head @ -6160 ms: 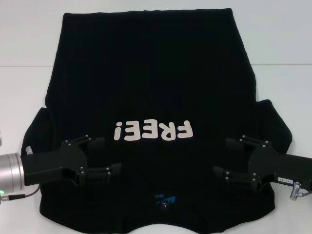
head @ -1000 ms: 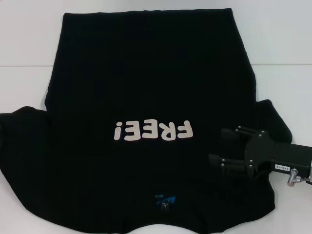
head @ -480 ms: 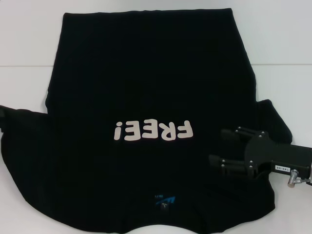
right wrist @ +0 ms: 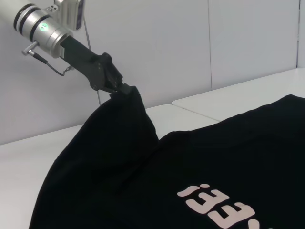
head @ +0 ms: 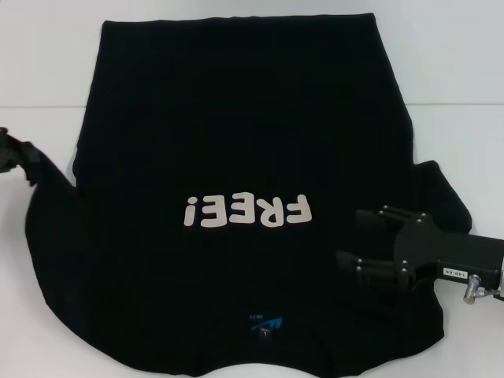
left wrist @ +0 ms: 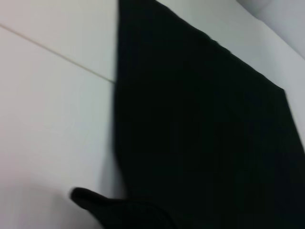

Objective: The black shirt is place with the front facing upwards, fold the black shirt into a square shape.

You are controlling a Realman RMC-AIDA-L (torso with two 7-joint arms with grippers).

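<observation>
A: where's the black shirt [head: 236, 157]?
B: flat on the white table [head: 457, 94], FREE! lettering [head: 246, 211] up. left gripper [right wrist: 119, 88] pinches its sleeve [right wrist: 119, 129], lifted. right gripper [head: 370, 240] spread wide over the other sleeve.

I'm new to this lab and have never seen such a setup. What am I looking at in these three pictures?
It is a two-armed robot folding laundry. One picture looks down from its head, the other two come from cameras on its wrists. A black shirt lies face up on a white table, its "FREE!" lettering showing. The left gripper, seen best from the right wrist, has pinched a sleeve and lifted it off the table. The right gripper rests over the other sleeve with fingers open, holding nothing.
</observation>
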